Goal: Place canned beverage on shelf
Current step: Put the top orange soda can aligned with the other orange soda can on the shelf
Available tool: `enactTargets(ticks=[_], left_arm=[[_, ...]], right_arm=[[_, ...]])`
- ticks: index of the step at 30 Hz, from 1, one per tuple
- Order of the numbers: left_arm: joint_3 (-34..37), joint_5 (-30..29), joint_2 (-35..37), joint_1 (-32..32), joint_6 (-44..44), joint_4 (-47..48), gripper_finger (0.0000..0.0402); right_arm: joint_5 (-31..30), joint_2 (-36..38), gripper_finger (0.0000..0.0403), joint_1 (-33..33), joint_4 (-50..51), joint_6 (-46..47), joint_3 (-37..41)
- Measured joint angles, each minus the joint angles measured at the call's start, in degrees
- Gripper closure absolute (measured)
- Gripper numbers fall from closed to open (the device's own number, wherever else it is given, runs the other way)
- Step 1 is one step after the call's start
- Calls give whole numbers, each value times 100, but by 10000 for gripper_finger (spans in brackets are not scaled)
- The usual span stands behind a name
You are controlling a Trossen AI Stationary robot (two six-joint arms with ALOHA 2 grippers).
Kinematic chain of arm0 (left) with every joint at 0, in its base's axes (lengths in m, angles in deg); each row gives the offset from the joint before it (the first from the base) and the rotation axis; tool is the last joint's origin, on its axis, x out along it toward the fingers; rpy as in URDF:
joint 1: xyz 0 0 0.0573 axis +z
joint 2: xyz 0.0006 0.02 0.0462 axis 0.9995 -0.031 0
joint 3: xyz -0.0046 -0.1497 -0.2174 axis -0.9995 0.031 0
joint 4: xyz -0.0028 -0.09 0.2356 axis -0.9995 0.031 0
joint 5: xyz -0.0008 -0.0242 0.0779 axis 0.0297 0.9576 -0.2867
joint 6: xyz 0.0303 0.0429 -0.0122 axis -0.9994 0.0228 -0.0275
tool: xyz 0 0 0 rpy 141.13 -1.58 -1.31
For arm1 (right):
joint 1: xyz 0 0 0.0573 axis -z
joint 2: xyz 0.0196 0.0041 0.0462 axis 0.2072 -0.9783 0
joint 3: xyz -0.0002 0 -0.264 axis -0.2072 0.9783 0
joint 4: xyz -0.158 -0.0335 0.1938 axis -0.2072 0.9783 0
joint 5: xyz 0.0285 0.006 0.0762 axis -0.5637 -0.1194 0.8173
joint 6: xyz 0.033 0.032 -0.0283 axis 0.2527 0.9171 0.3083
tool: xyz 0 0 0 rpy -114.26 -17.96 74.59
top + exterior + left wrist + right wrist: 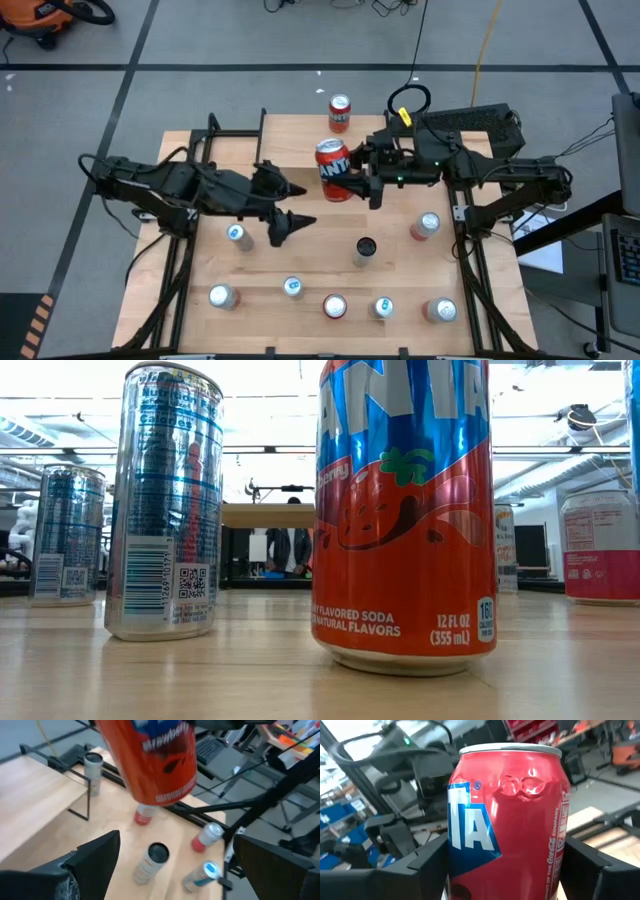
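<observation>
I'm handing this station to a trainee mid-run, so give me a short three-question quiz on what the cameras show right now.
1. True or false: the right gripper holds the red soda can clear of the table.
2. Which gripper is open with nothing in it? A) the left gripper B) the right one
3. Fill in: apart from the held one, another red can stands on the ____ at the table's far edge.

Key: 1 true, seen lifted in the left wrist view. 2 A. 3 shelf.
</observation>
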Motion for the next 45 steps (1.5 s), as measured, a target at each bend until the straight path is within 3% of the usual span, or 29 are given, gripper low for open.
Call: enactTargets(ticks=[6,10,20,25,33,38,45], left_arm=[[-2,68,275,76,-202,-394,13],[-2,665,282,312,-528,-670,13],[-9,1146,163,984,-949,-1066,13],[0,1982,-64,1334,-934,-1324,13],[-2,2689,-448,1539,-1015,-2013,13],[-2,2749,-585,1537,-1061,-2312,20],[-2,2614,-625,1534,-1113,-2334,74]], right_arm=[[-238,5,128,-162,-333,-59,0],[-236,6,128,-160,-475,-68,0],[-236,7,128,-151,-844,-254,2],[-256,7,128,-151,-991,-412,2],[-257,7,128,-138,-986,-458,2],[-249,7,128,-105,-986,-463,2],[-256,7,128,-101,-985,-481,2]])
